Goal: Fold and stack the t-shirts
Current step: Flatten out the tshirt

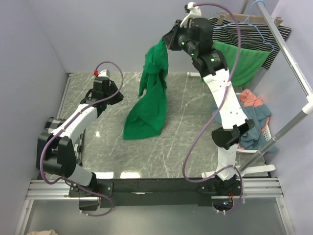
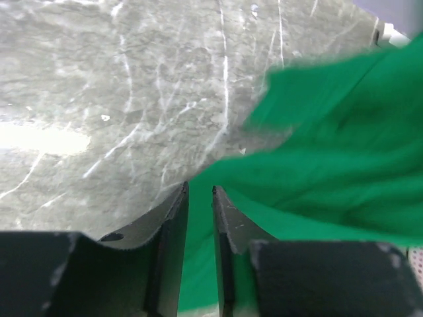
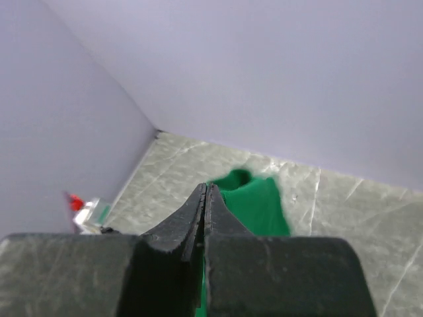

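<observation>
The emerald green t-shirt (image 1: 151, 98) hangs bunched from my right gripper (image 1: 168, 41), which is raised high over the far side of the table. Its lower end rests crumpled on the marble. In the right wrist view the right gripper (image 3: 206, 187) is shut, with the green t-shirt (image 3: 254, 201) trailing below the fingers. My left gripper (image 1: 119, 95) hovers low to the left of the shirt, apart from it. In the left wrist view the left gripper (image 2: 199, 188) shows a narrow gap with nothing clamped, and the green t-shirt (image 2: 330, 152) lies just beyond.
A dusty blue and coral pile of shirts (image 1: 252, 115) sits at the right in a white basket (image 1: 266, 132). A brighter green cloth (image 1: 247, 61) and a striped garment (image 1: 271, 32) hang on the rack pole (image 1: 288, 54). Walls close the left and back.
</observation>
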Controlling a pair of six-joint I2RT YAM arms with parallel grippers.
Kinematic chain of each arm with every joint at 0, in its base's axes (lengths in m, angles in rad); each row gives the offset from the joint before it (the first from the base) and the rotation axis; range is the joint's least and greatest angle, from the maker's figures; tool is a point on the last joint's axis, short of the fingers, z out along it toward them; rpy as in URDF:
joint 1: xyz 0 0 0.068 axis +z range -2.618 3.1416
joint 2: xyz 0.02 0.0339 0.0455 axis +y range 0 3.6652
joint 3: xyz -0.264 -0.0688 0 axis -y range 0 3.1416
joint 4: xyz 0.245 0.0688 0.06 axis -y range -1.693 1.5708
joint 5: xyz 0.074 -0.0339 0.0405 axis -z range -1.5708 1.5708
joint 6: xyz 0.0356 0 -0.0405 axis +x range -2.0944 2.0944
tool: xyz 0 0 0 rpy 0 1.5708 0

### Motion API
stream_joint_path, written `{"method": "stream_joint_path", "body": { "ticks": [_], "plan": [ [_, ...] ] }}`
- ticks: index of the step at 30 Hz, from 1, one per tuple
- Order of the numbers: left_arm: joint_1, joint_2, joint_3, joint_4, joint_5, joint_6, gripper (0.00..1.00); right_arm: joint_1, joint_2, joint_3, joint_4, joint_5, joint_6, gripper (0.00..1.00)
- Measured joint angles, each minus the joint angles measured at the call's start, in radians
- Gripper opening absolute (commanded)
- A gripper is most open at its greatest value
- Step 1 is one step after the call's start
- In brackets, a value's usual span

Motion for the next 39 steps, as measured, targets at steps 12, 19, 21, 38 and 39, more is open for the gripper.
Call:
{"method": "stream_joint_path", "body": {
  "ticks": [12, 19, 21, 38, 39],
  "plan": [
    [0.018, -0.053, -0.010, -0.008, -0.037, -0.020, 0.24, 0.112, -0.350, -0.713, 0.091, -0.189, -0.077, 0.00],
    [0.024, -0.064, -0.010, -0.009, -0.037, -0.024, 0.23, 0.430, -0.369, -1.100, 0.106, -0.349, -0.123, 0.07],
    [0.028, -0.072, -0.010, -0.009, -0.039, -0.025, 0.24, 0.472, -0.364, -1.149, 0.108, -0.383, -0.120, 0.38],
    [0.059, -0.147, -0.234, 0.045, 0.084, -0.050, 0.34, 0.141, -0.225, -1.027, 0.121, 0.157, -0.093, 0.86],
    [0.048, -0.147, -0.263, 0.048, 0.098, -0.053, 0.34, 0.132, -0.176, -0.995, 0.119, 0.176, -0.092, 0.86]
  ]
}}
